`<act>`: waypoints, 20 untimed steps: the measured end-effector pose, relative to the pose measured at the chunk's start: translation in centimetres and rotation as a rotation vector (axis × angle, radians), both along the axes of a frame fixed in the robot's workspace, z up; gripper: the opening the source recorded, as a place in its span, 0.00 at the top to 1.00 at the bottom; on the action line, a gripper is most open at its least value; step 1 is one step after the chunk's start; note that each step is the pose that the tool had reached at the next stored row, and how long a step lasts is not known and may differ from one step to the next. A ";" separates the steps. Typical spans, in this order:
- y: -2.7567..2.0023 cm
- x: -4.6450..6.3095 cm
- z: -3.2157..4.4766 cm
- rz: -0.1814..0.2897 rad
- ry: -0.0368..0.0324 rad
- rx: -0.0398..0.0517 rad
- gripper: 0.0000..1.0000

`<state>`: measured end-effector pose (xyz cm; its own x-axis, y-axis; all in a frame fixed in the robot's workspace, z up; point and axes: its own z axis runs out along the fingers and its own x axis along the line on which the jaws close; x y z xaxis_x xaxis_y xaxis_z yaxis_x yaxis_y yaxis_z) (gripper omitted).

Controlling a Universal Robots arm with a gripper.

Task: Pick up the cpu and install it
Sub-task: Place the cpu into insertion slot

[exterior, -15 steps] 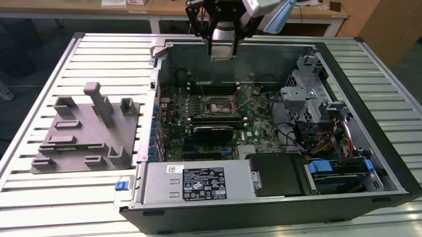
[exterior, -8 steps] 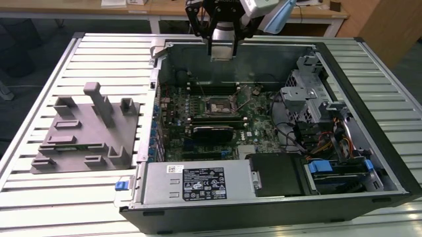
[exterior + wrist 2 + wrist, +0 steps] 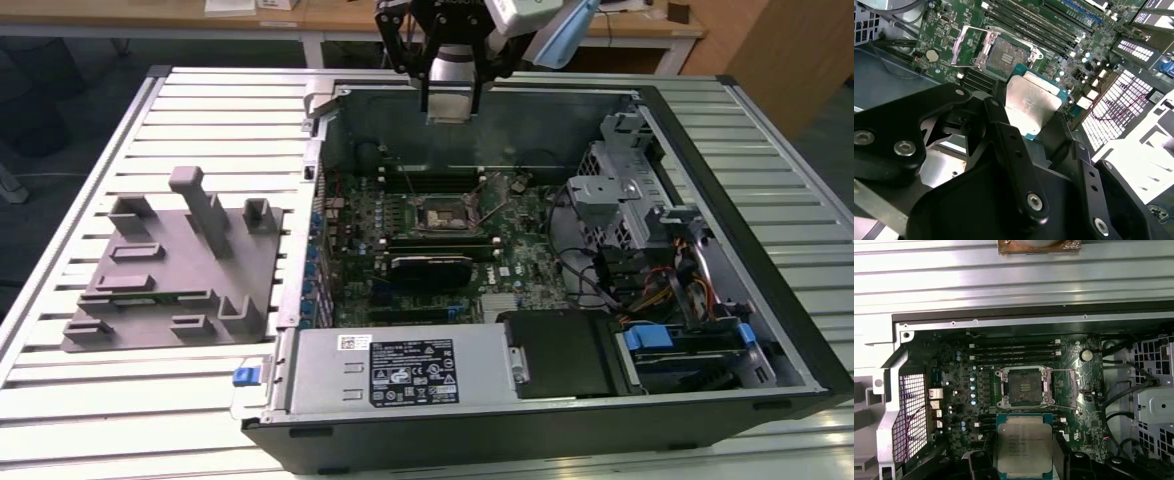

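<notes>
The cpu, a flat square chip with a silvery top and a thin green rim, sits between the black fingers of my gripper, which is shut on it. In the first wrist view the cpu hangs in the gripper above the motherboard, a little off from the open socket. The socket shows its bare contact field, with the metal load plate swung up beside it. In the exterior view the gripper hovers over the far part of the open computer case, above the socket.
The open case lies on a slatted metal table. A grey moulded fixture is on the exterior view's left. Inside are a power supply, a drive cage, cables and memory slots.
</notes>
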<state>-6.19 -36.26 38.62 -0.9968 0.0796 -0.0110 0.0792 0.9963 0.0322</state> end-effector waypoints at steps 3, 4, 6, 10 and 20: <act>0.00 0.0 0.00 -0.008 0.0001 -0.0004 0.47; 0.00 0.0 0.00 -0.011 0.0001 -0.0004 0.47; 0.00 0.0 0.00 -0.017 0.0000 -0.0004 0.47; 0.00 0.0 -0.01 -0.030 0.0000 -0.0004 0.47; 0.00 0.0 -0.02 -0.062 0.0000 -0.0004 0.47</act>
